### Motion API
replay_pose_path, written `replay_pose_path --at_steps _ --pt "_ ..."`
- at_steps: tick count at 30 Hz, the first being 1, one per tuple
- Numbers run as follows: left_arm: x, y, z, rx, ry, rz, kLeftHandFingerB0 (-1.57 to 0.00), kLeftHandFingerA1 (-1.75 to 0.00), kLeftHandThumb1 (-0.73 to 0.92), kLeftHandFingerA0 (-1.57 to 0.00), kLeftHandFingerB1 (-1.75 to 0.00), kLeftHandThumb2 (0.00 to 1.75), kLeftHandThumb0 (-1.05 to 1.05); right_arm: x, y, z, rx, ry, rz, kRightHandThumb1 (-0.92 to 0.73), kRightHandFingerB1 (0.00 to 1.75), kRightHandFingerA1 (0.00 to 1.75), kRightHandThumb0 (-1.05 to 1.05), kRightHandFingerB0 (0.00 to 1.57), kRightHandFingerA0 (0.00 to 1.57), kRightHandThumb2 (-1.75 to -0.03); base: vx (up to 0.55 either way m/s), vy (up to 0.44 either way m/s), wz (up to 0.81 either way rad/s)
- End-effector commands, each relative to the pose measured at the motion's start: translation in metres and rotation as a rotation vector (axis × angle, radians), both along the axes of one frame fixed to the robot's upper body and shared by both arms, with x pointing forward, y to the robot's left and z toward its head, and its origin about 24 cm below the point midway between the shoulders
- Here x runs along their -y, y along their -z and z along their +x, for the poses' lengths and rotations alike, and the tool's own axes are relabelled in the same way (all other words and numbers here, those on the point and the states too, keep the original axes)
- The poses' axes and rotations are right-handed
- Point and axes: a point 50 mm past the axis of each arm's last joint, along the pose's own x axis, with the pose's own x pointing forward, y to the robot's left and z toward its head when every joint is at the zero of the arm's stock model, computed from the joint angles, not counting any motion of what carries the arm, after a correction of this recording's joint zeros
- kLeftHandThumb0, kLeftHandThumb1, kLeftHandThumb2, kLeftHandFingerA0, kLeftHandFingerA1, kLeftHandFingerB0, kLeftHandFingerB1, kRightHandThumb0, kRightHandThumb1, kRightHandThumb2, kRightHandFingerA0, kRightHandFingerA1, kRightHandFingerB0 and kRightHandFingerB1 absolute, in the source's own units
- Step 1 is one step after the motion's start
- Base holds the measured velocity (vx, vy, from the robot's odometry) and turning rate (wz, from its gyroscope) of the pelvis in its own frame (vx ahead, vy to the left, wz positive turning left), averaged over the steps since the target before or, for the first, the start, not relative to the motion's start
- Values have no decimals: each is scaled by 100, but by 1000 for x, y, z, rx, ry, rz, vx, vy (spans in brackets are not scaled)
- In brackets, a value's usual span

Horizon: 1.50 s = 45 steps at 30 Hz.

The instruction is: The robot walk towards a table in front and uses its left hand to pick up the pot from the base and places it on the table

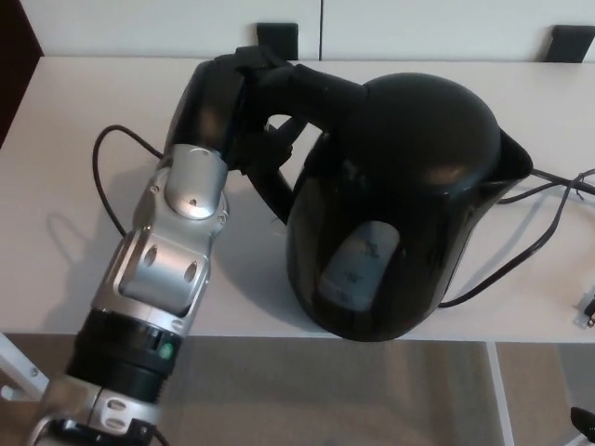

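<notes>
A black electric kettle, the pot (400, 204), fills the middle of the head view, close to the camera and over the white table (65, 186). Its spout points right and its water window faces me. My left hand (246, 111) is shut on the pot's handle at the upper left, fingers wrapped around it. The silver left forearm (177, 251) comes in from the lower left. The pot hides whatever is under it, so the base does not show. Only a tip of my right hand is in view, at the lower right edge.
A black power cord (521, 251) runs from behind the pot toward the right edge. Another black cable loop (102, 167) hangs from my left arm above the table. The table's front edge (279, 334) crosses below the pot, with carpet beneath. Two black brackets stand at the wall.
</notes>
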Motion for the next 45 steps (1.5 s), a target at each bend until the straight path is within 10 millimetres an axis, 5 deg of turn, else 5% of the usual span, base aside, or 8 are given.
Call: replay_pose_path --at_steps 1,2,9,14,21,26,28,45 --pt "4 16 -5 -67 8 -120 -62 -147 88 -96 -115 66 -20 6 -1 -1 -7 18 2 -80 46 102 -105 0 0 -75 0 0 0" --pt "3 16 -5 -77 5 -159 -58 -159 84 -83 -116 70 -23 6 -1 -1 -7 15 0 -83 48 104 -105 0 0 -75 0 0 0" --pt "-12 -11 -4 -157 -29 -741 -67 -169 82 -85 -125 66 -16 4 -1 -3 -8 -14 -36 -88 64 108 -105 0 0 -72 0 0 0" --pt "-15 -24 -6 -168 -40 -883 -70 -164 81 -89 -117 70 -16 3 0 -4 -13 -4 -27 -90 62 107 -105 0 0 -73 0 0 0" --pt "-25 -81 -9 -123 76 -1133 -76 -145 83 -110 -116 76 -17 3 0 -1 -22 -20 -37 -89 58 86 -105 0 0 -73 0 0 0" --pt "-30 -104 -12 -91 115 -1207 -84 -138 77 -115 -119 81 -17 2 -1 2 -22 -28 -37 -88 61 99 -105 0 0 -76 0 0 0" --pt "-33 -113 -13 -76 136 -1237 -86 -136 75 -116 -116 82 -15 2 0 1 -28 -22 -31 -88 56 86 -105 0 0 -73 0 0 0" --pt "-66 -130 -12 -48 82 -1267 -79 -140 79 -116 -112 75 -14 1 0 4 -24 -36 -30 -90 60 95 -105 0 0 -72 0 0 0"
